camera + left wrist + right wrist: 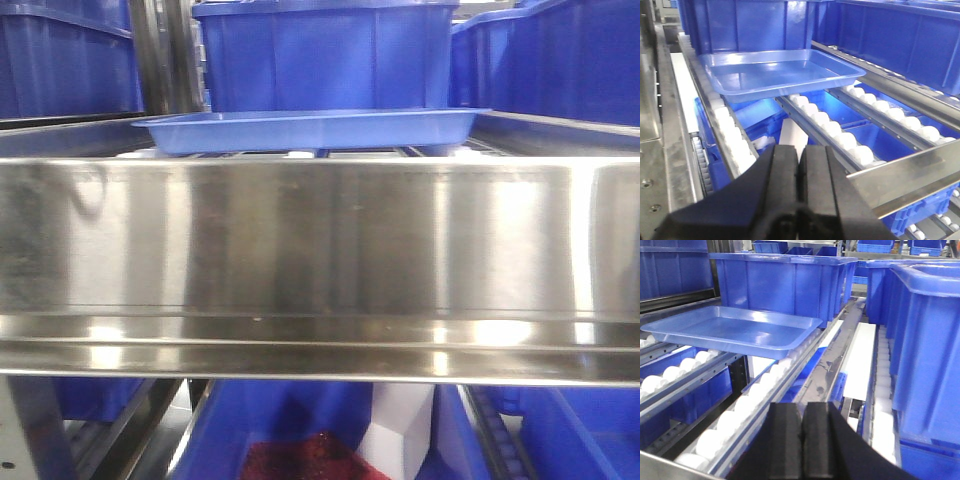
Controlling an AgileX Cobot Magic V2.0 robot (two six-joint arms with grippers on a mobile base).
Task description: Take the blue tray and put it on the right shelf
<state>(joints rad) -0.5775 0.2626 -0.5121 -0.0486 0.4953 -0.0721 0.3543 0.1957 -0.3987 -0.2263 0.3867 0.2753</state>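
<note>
Approach phase: blue tray (777, 75) sits untouched on roller lanes (830, 125); left tool (799, 165) and right tool (801, 432) both clenched, empty, short of it. Next move likely needs both opened and reaching the tray's flared rim.

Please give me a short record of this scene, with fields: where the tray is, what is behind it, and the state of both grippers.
tray: blue tray lies flat on white rollers of the shelf, empty
behind tray: deep blue bin, close
left gripper: shut, holds nothing, short of the tray
right gripper: shut, holds nothing, short of the tray
</note>
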